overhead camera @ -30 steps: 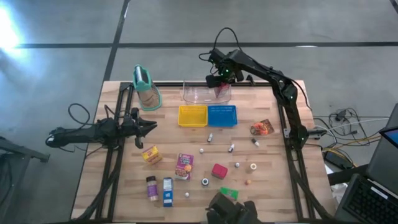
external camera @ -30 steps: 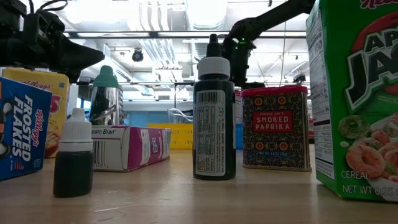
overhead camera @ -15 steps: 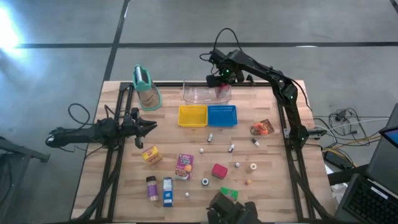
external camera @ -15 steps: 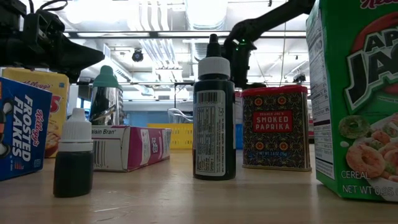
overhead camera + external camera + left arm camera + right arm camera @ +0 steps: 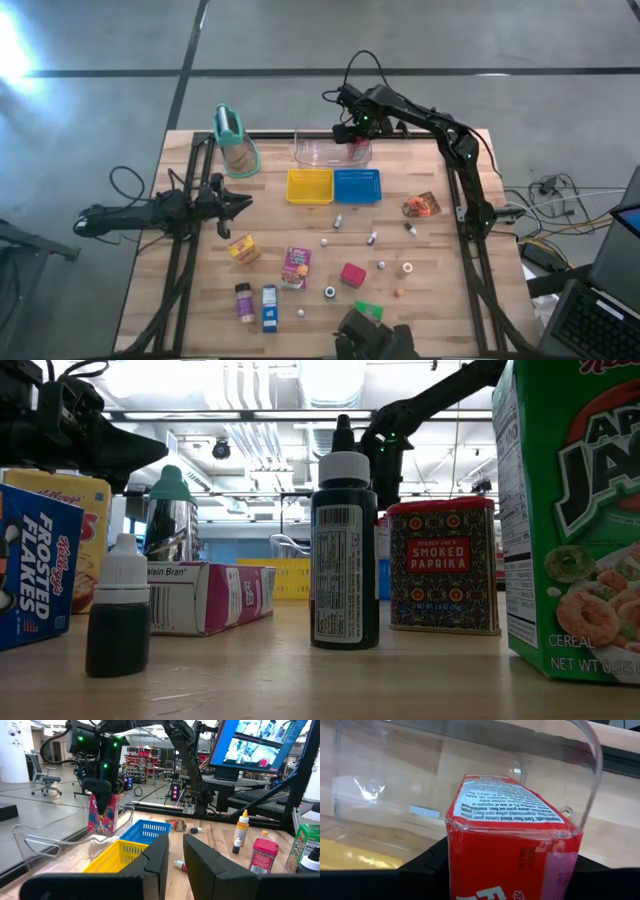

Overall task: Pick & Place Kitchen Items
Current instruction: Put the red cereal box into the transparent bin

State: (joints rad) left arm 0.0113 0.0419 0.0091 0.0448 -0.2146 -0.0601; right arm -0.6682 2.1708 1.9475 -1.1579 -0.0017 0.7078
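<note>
Two views only for a clear look at the red carton (image 5: 510,850): right wrist and left wrist. From the right wrist, seen upright inside the clear bin (image 5: 365,785), against its far curved wall, with a dark finger at each side. From the left wrist, seen with a pink face, standing in the bin's end nearest the blue tray (image 5: 145,831), and clamped at its top by the right gripper (image 5: 102,805).

From the high view, only a small spot of red under that gripper, above the bin's right end.

In the low view, only a bit of the bin itself: the rest hidden behind a dark bottle (image 5: 345,560) and a smoked paprika tin (image 5: 443,565), with a green cereal box (image 5: 575,510) beside them.

Well to the left of the bin and nearer the front: the left gripper (image 5: 245,203), nearly closed with a thin gap, holding nothing. Just in front of the bin: the yellow tray (image 5: 309,185) and the blue one, side by side.
</note>
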